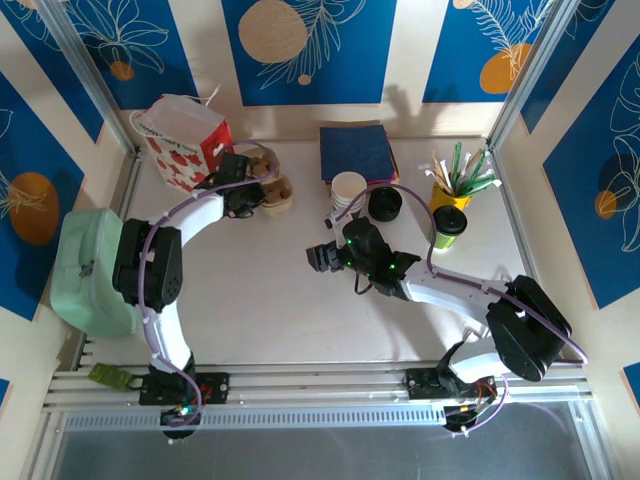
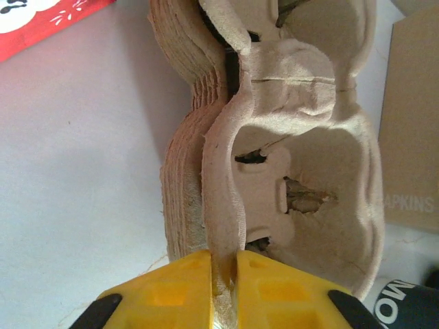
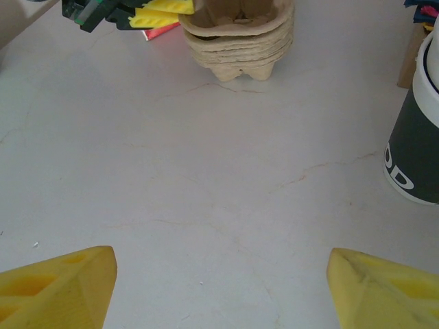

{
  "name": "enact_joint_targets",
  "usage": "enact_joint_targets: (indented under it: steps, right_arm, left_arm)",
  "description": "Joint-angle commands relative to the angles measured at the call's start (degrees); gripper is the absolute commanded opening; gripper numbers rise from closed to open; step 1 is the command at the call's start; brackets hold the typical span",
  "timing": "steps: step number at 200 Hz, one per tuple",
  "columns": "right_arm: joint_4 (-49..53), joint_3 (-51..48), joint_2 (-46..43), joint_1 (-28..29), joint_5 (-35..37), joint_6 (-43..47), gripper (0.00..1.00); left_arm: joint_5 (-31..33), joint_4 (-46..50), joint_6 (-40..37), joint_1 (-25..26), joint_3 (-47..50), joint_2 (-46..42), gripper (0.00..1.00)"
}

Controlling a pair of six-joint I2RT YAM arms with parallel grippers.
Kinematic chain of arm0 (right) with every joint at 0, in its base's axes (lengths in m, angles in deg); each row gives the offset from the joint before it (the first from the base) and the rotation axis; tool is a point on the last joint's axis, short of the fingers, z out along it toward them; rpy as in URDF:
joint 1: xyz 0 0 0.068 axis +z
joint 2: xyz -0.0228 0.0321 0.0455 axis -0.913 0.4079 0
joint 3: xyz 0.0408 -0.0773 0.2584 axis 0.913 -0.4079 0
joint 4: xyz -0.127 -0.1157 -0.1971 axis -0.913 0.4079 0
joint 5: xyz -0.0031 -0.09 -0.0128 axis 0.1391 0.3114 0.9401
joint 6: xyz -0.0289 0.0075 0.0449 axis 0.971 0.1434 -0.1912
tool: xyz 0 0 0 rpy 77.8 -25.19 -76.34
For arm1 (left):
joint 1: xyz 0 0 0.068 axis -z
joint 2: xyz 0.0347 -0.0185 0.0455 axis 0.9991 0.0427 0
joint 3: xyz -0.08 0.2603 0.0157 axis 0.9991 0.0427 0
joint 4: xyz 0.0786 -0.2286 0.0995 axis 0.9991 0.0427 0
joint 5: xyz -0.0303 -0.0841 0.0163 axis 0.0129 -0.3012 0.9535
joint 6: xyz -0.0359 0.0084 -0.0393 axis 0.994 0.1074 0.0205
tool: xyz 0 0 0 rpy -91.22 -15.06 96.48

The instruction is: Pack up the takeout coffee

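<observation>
The takeout coffee (image 1: 450, 228), a lime-green cup with a black lid, stands at the right of the table, apart from both grippers. My left gripper (image 1: 250, 196) is at a stack of brown cardboard cup carriers (image 1: 277, 190) at the back left. In the left wrist view its yellow fingers (image 2: 171, 291) are shut on the side rim of the top cup carrier (image 2: 295, 171). My right gripper (image 1: 325, 257) hovers open over bare table near the middle, and its fingertips (image 3: 62, 281) stand wide apart with nothing between them.
A red-and-white bag (image 1: 185, 140) stands to the left of the carriers. Near the back middle are a dark blue napkin pack (image 1: 355, 152), stacked white cups (image 1: 348, 190), black lids (image 1: 385, 203) and a yellow cup of stirrers (image 1: 455, 180). A pale green box (image 1: 90, 270) sits at the left edge.
</observation>
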Motion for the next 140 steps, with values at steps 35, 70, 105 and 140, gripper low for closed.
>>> enact_joint_targets:
  steps: [35,70,105,140]
  right_arm:
    - [0.55,2.00,0.21,0.60,1.29,1.09,0.80]
    - [0.47,1.92,0.06,0.73,1.42,1.09,0.80]
    - [0.33,1.88,-0.01,0.77,1.56,1.05,0.80]
    - [-0.22,1.42,-0.40,0.77,1.64,0.65,0.80]
  left_arm:
    - [-2.70,-3.77,0.41,-1.49,2.40,-4.47,0.08]
    - [-3.53,-4.24,0.48,-1.90,2.51,-5.89,0.05]
    - [-4.59,-4.47,-0.16,-2.08,1.95,-7.97,0.01]
    - [-6.06,-2.45,-1.73,-2.11,0.05,-10.34,0.00]
